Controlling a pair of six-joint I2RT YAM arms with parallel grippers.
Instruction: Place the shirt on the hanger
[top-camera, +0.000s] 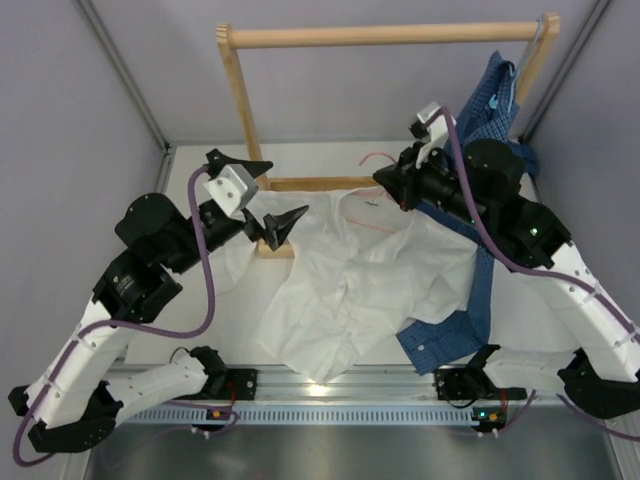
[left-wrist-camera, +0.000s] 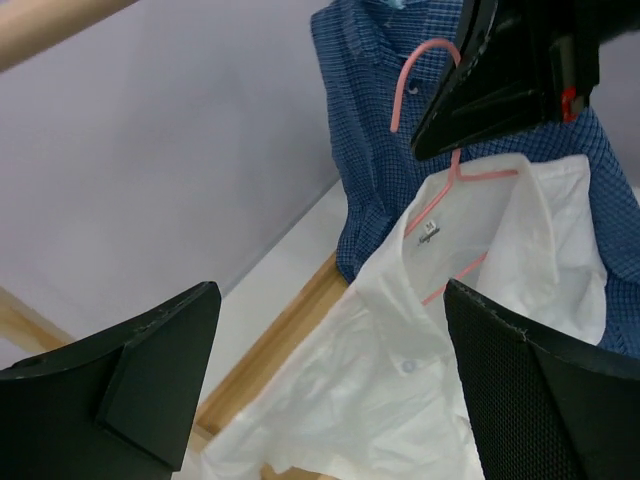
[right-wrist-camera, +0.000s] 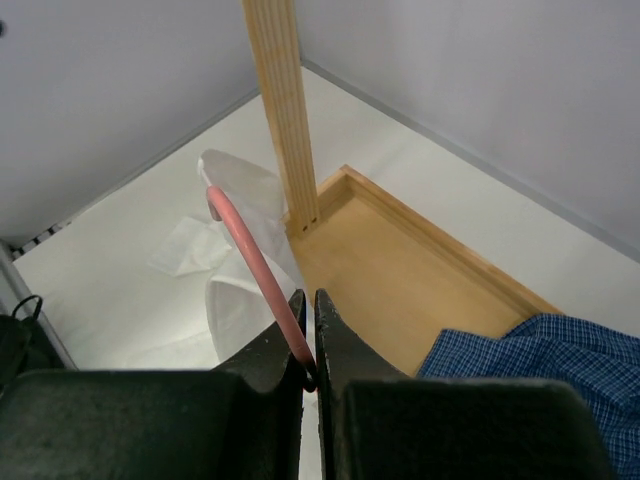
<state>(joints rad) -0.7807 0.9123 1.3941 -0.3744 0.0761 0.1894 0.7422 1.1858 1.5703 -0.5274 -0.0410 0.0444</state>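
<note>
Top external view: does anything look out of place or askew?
The blue checked shirt hangs off the wooden rail but trails down onto the table, its hem sprawled under the right arm, beside the wrinkled white shirt. Nothing looks spilled or damaged.

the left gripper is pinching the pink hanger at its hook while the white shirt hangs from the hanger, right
Wrong arm. The right gripper is shut on the pink hanger at its hook, as the right wrist view shows; the left gripper is open, holding nothing. The white shirt does hang from the hanger.
</note>
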